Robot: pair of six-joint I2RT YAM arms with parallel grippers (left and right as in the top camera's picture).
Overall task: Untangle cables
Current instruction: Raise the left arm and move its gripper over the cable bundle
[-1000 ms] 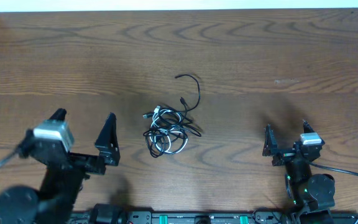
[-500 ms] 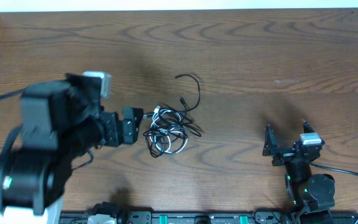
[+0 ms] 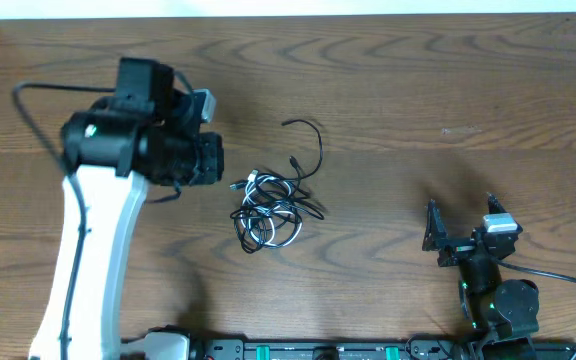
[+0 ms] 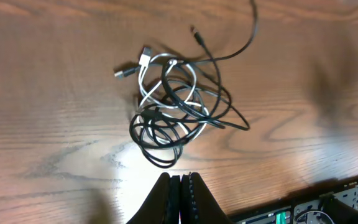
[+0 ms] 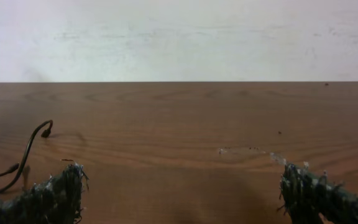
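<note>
From overhead, the tangle of thin black and white cables [image 3: 268, 205] lies near the middle of the brown wood-grain table [image 3: 418, 80], with one loose black cable end [image 3: 308, 135] curving toward the far edge; the black left gripper [image 3: 211, 160], on its white arm [image 3: 83, 260], hangs just left of the tangle and apart from it; the black right gripper [image 3: 461, 238] sits low at the right, well apart from the cables, spread wide with nothing in it. In the left wrist view, the left gripper's two dark fingers [image 4: 166, 202] are pressed together at the bottom edge, pinching nothing; the tangle lies on the wood just beyond them, the short white cable [image 4: 143, 67] looped through the black coils. In the right wrist view, the right gripper's rough fingers [image 5: 51, 196] stand wide apart over bare wood; only a black cable end shows at the left, below a white wall [image 5: 179, 37].
</note>
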